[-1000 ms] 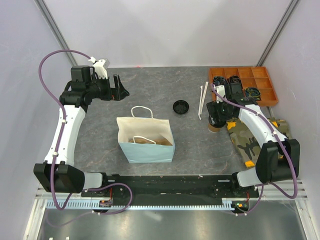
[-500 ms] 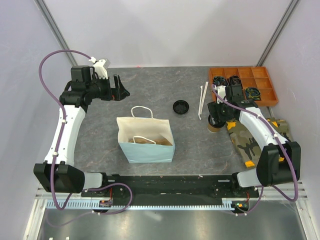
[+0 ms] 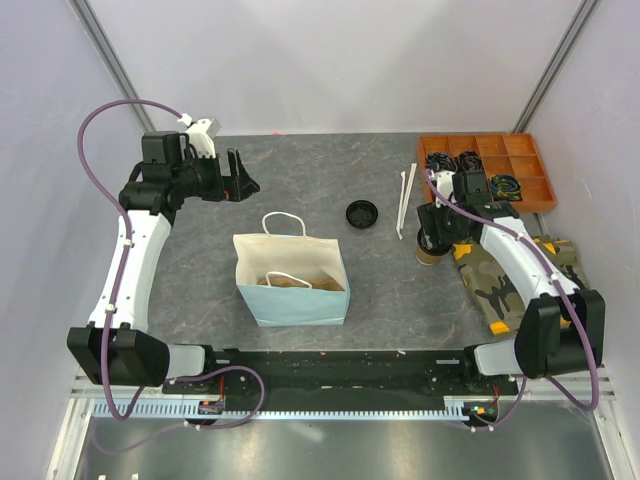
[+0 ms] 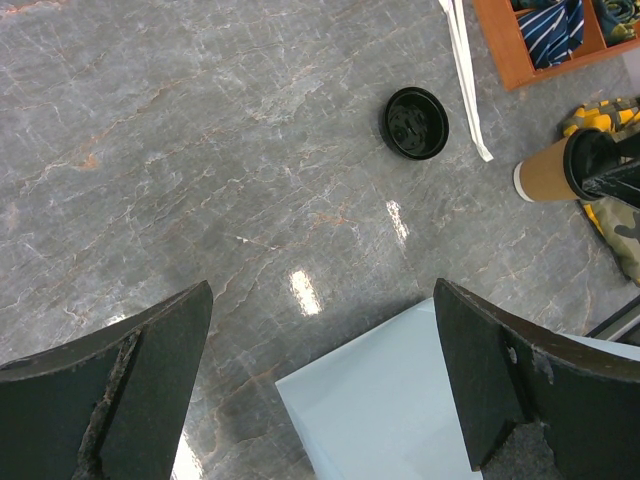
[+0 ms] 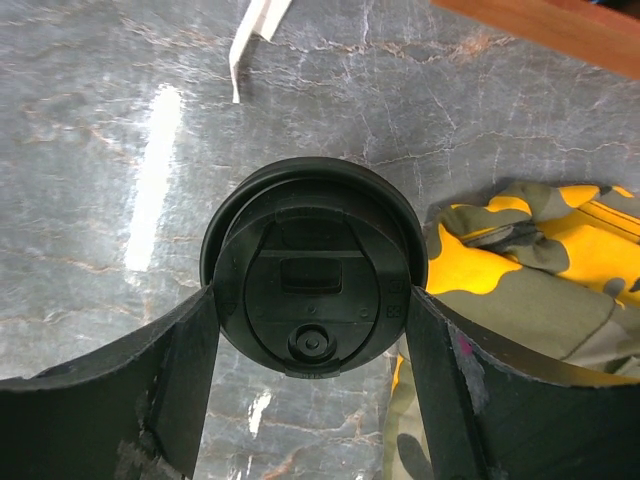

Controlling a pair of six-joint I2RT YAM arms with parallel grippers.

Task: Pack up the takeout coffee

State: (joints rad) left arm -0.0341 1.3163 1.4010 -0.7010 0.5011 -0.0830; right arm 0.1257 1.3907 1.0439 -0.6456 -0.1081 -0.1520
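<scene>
Lidded takeout coffee (image 5: 312,285) sits between R gripper (image 5: 312,305) fingers, grip unclear; L gripper (image 4: 322,300) spread empty; cup not bagged yet.

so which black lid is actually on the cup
The lid under the right hand, capping the tan cup; the other lid lies loose on the table.

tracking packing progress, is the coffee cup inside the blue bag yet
No, the coffee cup stands on the table to the right of the blue bag, under the right gripper.
</scene>
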